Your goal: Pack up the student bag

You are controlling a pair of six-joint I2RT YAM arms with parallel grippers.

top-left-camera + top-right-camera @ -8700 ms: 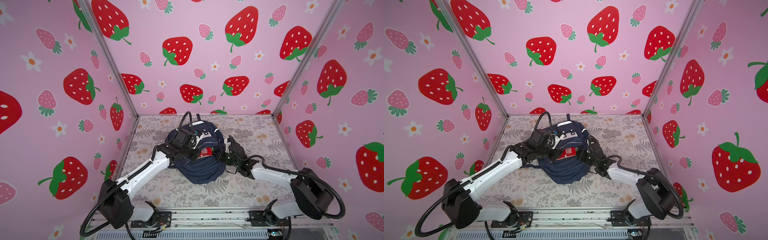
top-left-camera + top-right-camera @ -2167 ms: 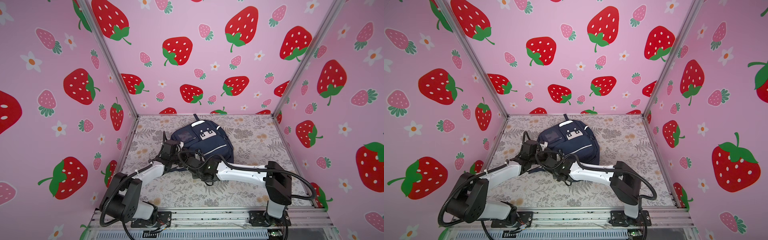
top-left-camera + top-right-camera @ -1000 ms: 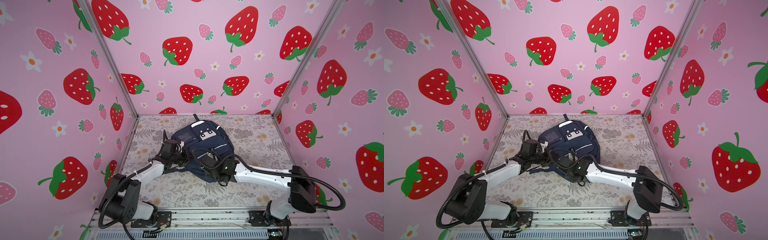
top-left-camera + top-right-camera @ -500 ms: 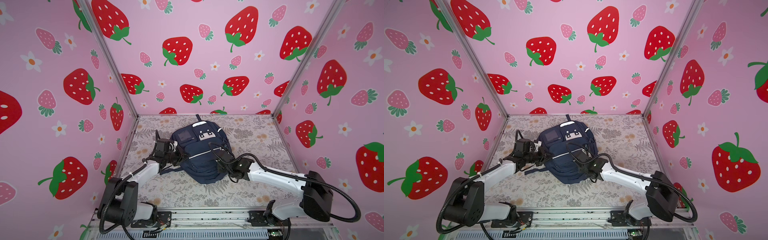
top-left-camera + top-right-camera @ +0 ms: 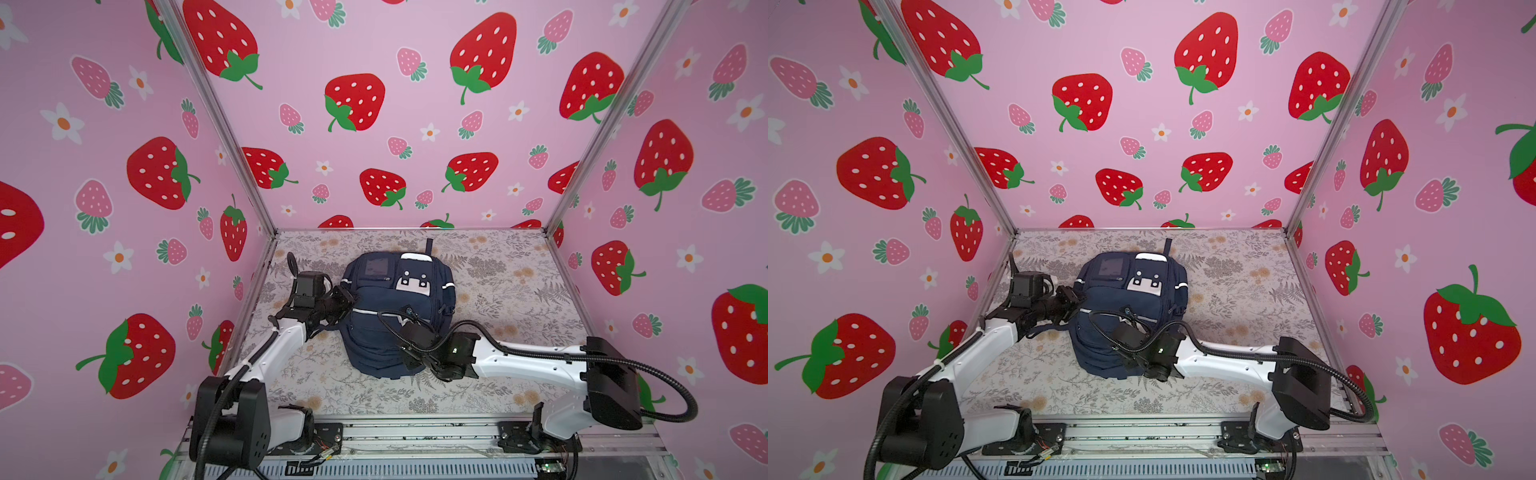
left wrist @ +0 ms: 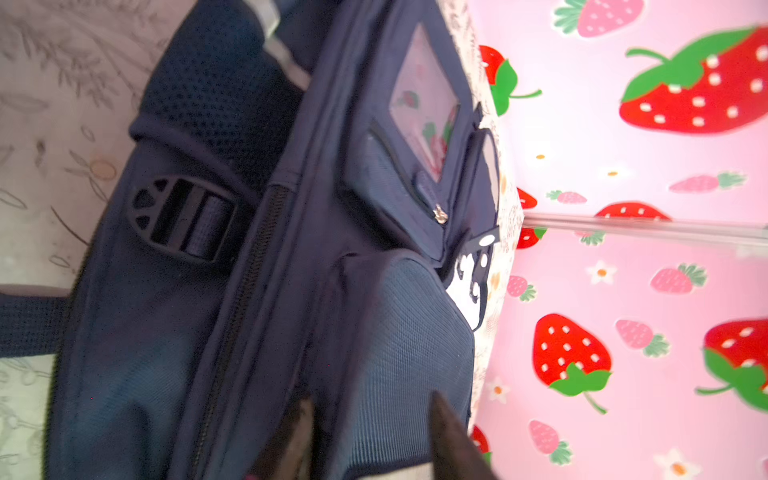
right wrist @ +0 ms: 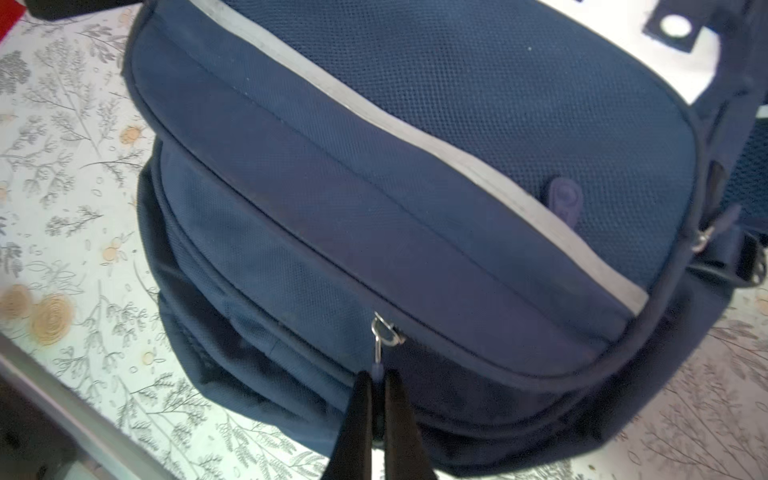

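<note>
Student bag lies front-up at the middle of the floral surface, with its top loop toward the back wall. Right fingers are pressed together on the zip pull at the bag's near end, and the pull is clamped between them. Left fingers stand apart at the bag's left flank. Navy fabric shows between them, but no grip is evident — that view is blurred.
</note>
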